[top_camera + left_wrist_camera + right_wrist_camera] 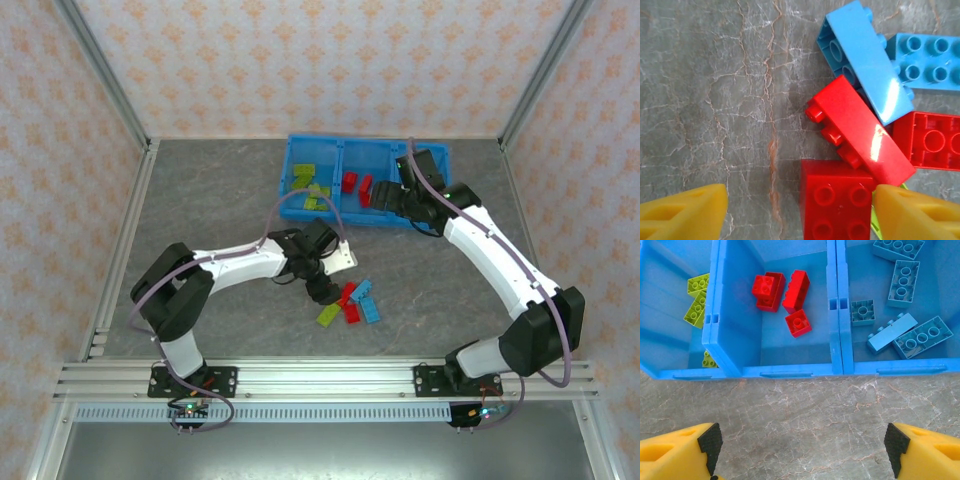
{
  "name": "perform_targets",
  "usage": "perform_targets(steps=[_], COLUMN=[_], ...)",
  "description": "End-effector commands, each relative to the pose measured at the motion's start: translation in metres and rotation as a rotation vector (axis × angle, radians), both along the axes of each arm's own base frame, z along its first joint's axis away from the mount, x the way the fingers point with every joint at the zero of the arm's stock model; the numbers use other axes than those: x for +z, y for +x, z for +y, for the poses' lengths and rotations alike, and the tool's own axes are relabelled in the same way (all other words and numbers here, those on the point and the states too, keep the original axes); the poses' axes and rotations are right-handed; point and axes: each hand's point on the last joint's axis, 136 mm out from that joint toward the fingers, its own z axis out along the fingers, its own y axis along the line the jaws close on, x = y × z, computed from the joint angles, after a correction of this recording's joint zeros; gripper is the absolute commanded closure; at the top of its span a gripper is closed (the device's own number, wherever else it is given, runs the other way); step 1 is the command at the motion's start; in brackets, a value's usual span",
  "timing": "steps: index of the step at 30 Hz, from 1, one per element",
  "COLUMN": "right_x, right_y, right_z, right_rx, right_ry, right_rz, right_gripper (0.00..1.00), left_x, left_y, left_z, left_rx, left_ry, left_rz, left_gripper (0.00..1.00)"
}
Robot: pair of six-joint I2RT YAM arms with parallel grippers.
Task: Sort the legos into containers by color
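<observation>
Legos lie clustered just ahead of the left pincer, whose wide-apart jaws straddle a red brick, ungripped; right pincer gapes empty before the containers.

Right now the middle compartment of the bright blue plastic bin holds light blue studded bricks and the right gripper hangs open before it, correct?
No. The right wrist view shows red studded bricks in the middle compartment of the bright blue plastic bin; the light blue bricks lie in the right-hand compartment. The right gripper does hang open before it.
</observation>
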Motion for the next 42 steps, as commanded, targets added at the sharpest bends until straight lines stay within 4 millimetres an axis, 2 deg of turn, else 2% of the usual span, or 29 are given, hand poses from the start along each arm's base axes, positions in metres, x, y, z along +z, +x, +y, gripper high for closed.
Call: perform_targets(steps=[1, 5, 7, 10, 12, 14, 15, 19, 22, 25, 28, 31, 35, 37, 39, 42], right_x=[0.002, 0.002, 0.002, 0.001, 0.0, -0.004, -0.007, -0.006, 0.007, 0.018, 0.027, 0.031, 0.042, 0.045, 0.047, 0.05], right_y=[-0.003, -0.003, -0.004, -0.007, -0.012, -0.021, -0.029, -0.058, -0.08, -0.092, -0.096, -0.09, -0.083, -0.08, -0.078, -0.079], right_z=[-0.007, -0.005, -0.004, -0.002, 0.009, 0.025, 0.033, 0.053, 0.07, 0.076, 0.08, 0.076, 0.055, 0.042, 0.026, 0.013], right_rx=[-0.009, -0.01, -0.006, 0.006, 0.065, 0.158, 0.212, 0.36, 0.471, 0.511, 0.518, 0.464, 0.356, 0.299, 0.231, 0.18], right_ry=[-0.025, -0.016, -0.012, 0.0, 0.037, 0.091, 0.118, 0.207, 0.312, 0.382, 0.443, 0.453, 0.397, 0.352, 0.296, 0.273], right_rz=[-0.004, -0.003, 0.001, 0.014, 0.03, 0.07, 0.096, 0.159, 0.173, 0.167, 0.117, 0.064, -0.038, -0.073, -0.104, -0.145], right_gripper=[0.14, 0.13, 0.13, 0.13, 0.13, 0.13, 0.13, 0.14, 0.14, 0.14, 0.14, 0.14, 0.14, 0.14, 0.14, 0.13], left_x=[-0.003, -0.01, -0.01, -0.009, -0.005, 0.007, 0.017, 0.064, 0.101, 0.13, 0.149, 0.163, 0.154, 0.15, 0.143, 0.142], left_y=[-0.001, 0.001, 0.002, 0.003, 0.006, 0.012, 0.017, 0.04, 0.065, 0.102, 0.141, 0.182, 0.239, 0.26, 0.273, 0.279], left_z=[0.0, -0.002, -0.001, 0.002, 0.005, 0.006, 0.007, 0.007, 0.004, -0.004, -0.018, -0.036, -0.052, -0.054, -0.057, -0.066], left_rx=[0.013, 0.023, 0.028, 0.033, 0.043, 0.063, 0.081, 0.143, 0.183, 0.238, 0.272, 0.307, 0.394, 0.43, 0.439, 0.422], left_ry=[0.037, 0.042, 0.044, 0.053, 0.064, 0.05, 0.029, -0.073, -0.142, -0.193, -0.219, -0.239, -0.231, -0.244, -0.24, -0.256], left_rz=[0.025, 0.032, 0.028, 0.013, -0.008, -0.05, -0.078, -0.197, -0.286, -0.368, -0.423, -0.468, -0.497, -0.5, -0.501, -0.495], left_gripper=[0.33, 0.45, 0.47, 0.59, 0.59, 0.61, 0.64, 0.67, 0.68, 0.68, 0.68, 0.68, 0.67, 0.67, 0.65, 0.6])
